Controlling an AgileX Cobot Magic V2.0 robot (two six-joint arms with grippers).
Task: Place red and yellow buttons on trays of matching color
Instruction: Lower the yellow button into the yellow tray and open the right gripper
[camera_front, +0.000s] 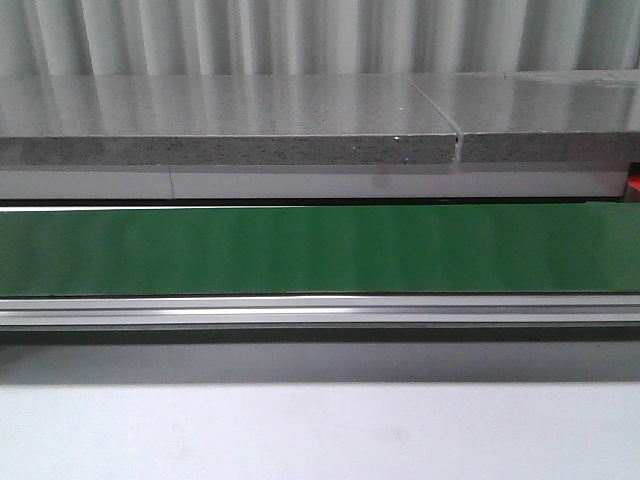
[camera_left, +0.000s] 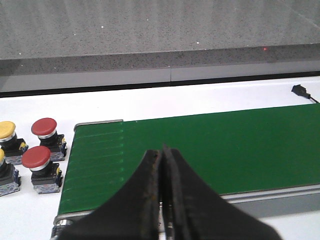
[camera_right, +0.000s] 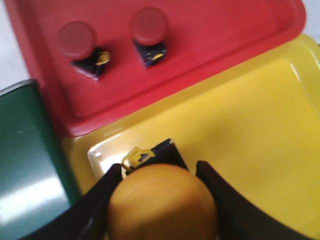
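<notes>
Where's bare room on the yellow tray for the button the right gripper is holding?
The yellow tray looks bare across what shows, beyond the yellow button in the right gripper toward its far rim. The red tray bordering it already holds two red buttons, with open floor past them.

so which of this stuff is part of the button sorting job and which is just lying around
Job:
- yellow button in the right gripper
- yellow tray
- red tray with two red buttons
- waiting red buttons and yellow buttons

Just there:
- green conveyor belt
- grey stone counter
- black plug
</notes>
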